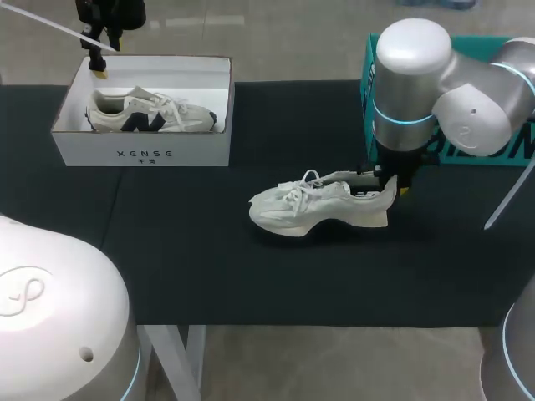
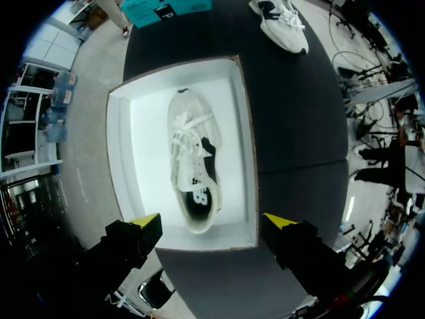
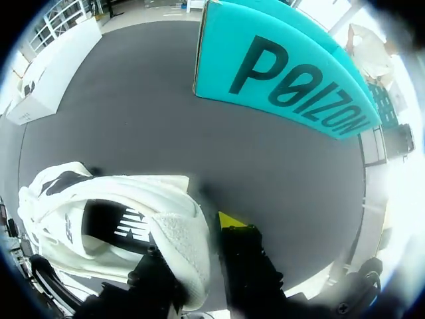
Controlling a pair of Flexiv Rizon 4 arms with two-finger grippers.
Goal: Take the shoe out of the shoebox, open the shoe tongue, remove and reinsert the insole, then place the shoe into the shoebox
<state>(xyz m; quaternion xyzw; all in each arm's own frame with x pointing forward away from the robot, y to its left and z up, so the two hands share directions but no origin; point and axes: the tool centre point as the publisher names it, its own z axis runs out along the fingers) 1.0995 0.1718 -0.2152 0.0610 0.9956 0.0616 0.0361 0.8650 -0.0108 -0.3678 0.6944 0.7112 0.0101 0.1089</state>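
A white shoe [image 1: 322, 209] stands on its sole in the middle of the black mat, toe to the left. My right gripper [image 1: 393, 185] is shut on its heel collar; in the right wrist view the padded heel [image 3: 182, 256] sits pinched between the fingers of the gripper [image 3: 199, 246]. A second white shoe [image 1: 155, 113] with a dark logo lies inside the white shoebox [image 1: 142, 154] at the back left. My left gripper [image 1: 99, 58] hangs open above the box's far left corner; under the gripper [image 2: 212, 222] are the shoebox [image 2: 119, 159] and that shoe [image 2: 192, 166].
A teal box lid [image 1: 368, 83] stands at the back right, just behind my right arm, and ahead of the gripper in the right wrist view [image 3: 285, 73]. The black mat [image 1: 251, 276] covers the table up to its front edge.
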